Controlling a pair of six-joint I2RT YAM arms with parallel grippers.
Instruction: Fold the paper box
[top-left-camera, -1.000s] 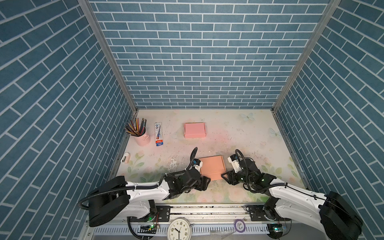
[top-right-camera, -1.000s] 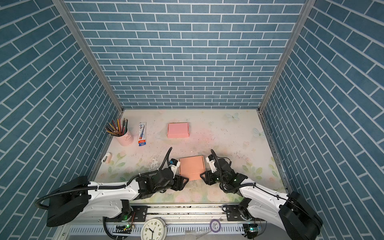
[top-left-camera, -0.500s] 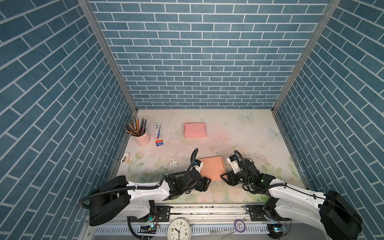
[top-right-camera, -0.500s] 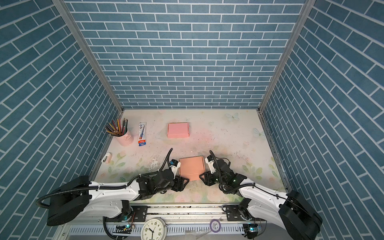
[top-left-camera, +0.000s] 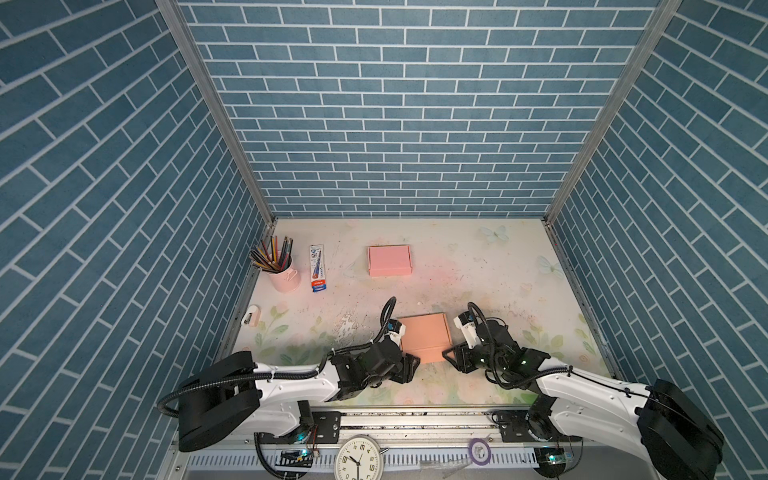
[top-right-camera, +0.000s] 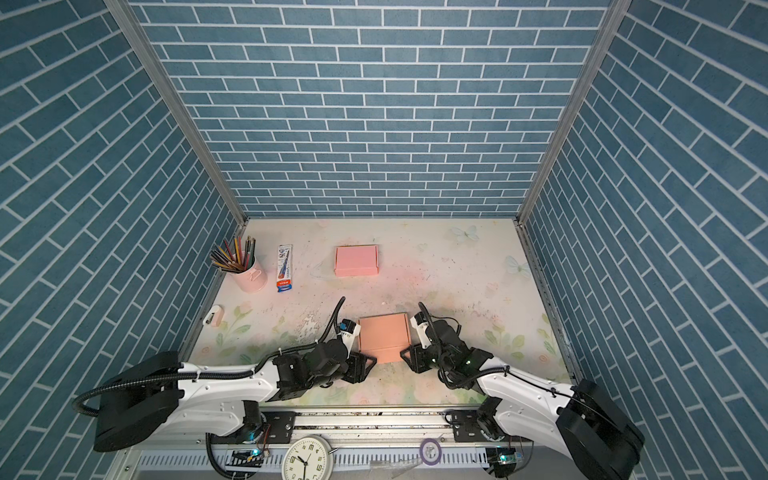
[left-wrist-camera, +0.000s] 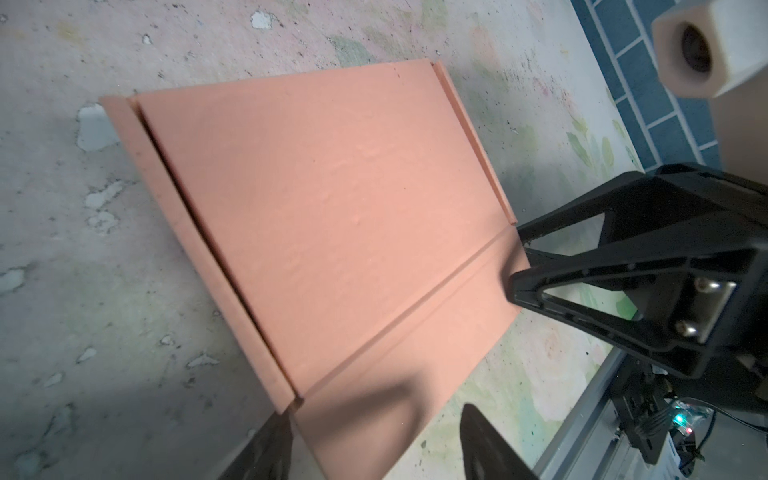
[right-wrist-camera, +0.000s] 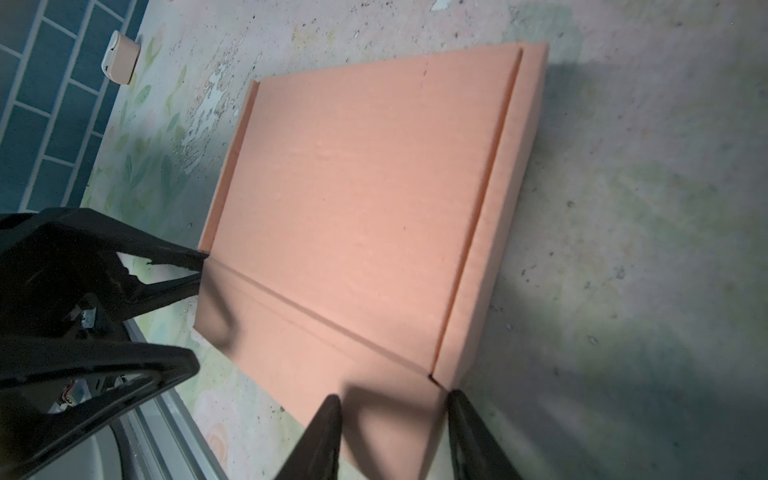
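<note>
Located paper box (top-left-camera: 424, 338) lying flat on the worktop (top-left-camera: 478, 266), close to the front rail and about midway across, in both top views. Logged colour as salmon-orange. Noted a broad top panel, a narrow strip down each side, and a creased flap at the end nearest the rail.

Found left claw (top-left-camera: 409, 368) low at the box's near left corner and right claw (top-left-camera: 451, 359) low at its near right corner, facing each other across the flap.

In the left wrist view, logged left claw (left-wrist-camera: 376, 415) with jaws apart, astride the flap's corner, nothing pinched. Cross-checked in the right wrist view: one left fingertip (right-wrist-camera: 166, 249) at the box corner by the crease, the second lower, past the flap's edge, with a clear gap between.

In the right wrist view, logged right claw (right-wrist-camera: 394, 397) with jaws parted, set narrower than the left's, flap corner between, nothing clamped. Cross-checked in the left wrist view: both tips at the flap's side edge, gap visible.

Cannot tell whether any pad presses the cardboard.

Elsewhere on the worktop: second pink box (top-left-camera: 390, 260) farther back, well apart; pink cup of pencils (top-left-camera: 284, 276) at the back left, flat packet (top-left-camera: 318, 268) just beside it; small white item (top-left-camera: 251, 321) by the left wall. Noted clock (top-left-camera: 357, 457) below the rail.
</note>
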